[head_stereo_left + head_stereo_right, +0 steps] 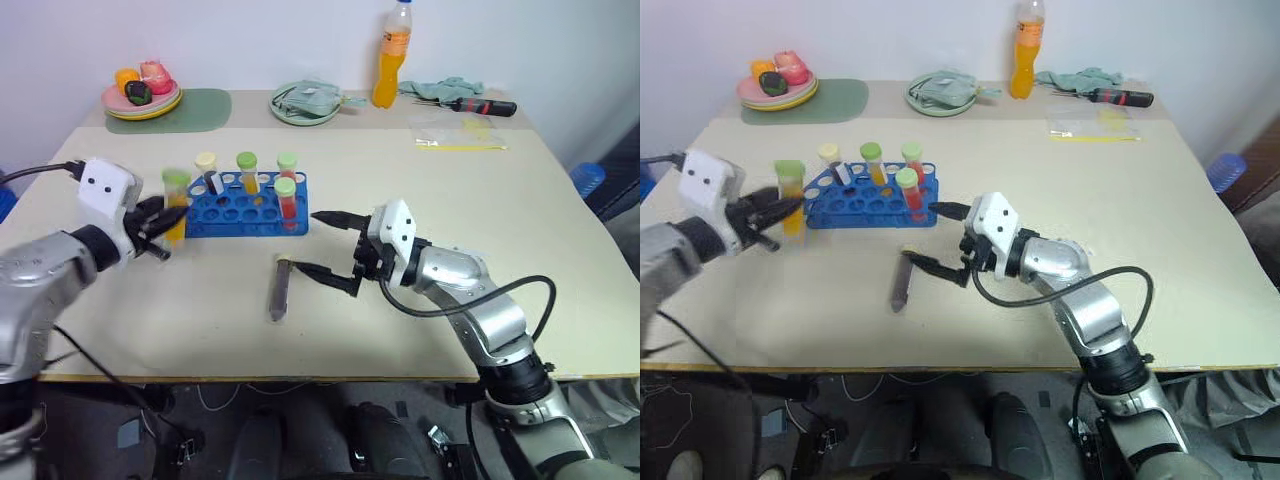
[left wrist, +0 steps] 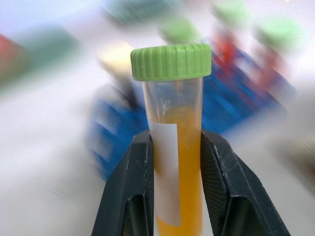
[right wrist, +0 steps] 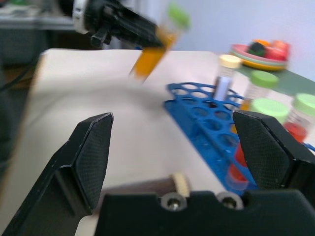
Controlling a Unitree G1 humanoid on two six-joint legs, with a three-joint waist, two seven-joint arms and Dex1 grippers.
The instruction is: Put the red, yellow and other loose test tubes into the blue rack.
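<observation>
Left wrist view shows the left gripper [image 2: 177,167] clamped on the yellow test tube [image 2: 178,162]: its two black fingers [image 2: 133,191] press the tube's sides below the green cap, the white label facing the camera, the tube upright. In the left eye view that gripper [image 1: 160,228] holds the tube [image 1: 176,205] off the tabletop [image 1: 400,200], just beside the left end of the blue rack [image 1: 235,215].

The rack stands on the left half of the tabletop and already carries four tubes: a cream-capped one [image 1: 207,172] and two green-capped ones [image 1: 247,172] along the far row, and a green-capped red test tube [image 1: 287,203] at the near right corner.

The dark brown test tube [image 1: 279,288] lies flat on the tabletop, near of the rack, its cream cap toward the rack. The right gripper [image 1: 322,244] hovers just right of it with its fingers spread wide and nothing between them; in the right wrist view the tube's capped end [image 3: 178,185] lies low between those fingers [image 3: 91,157].

Along the far edge are a plate of toy food [image 1: 142,98], a green plate with a cloth [image 1: 305,102], an orange drink bottle [image 1: 394,55] and a screwdriver [image 1: 480,105].
</observation>
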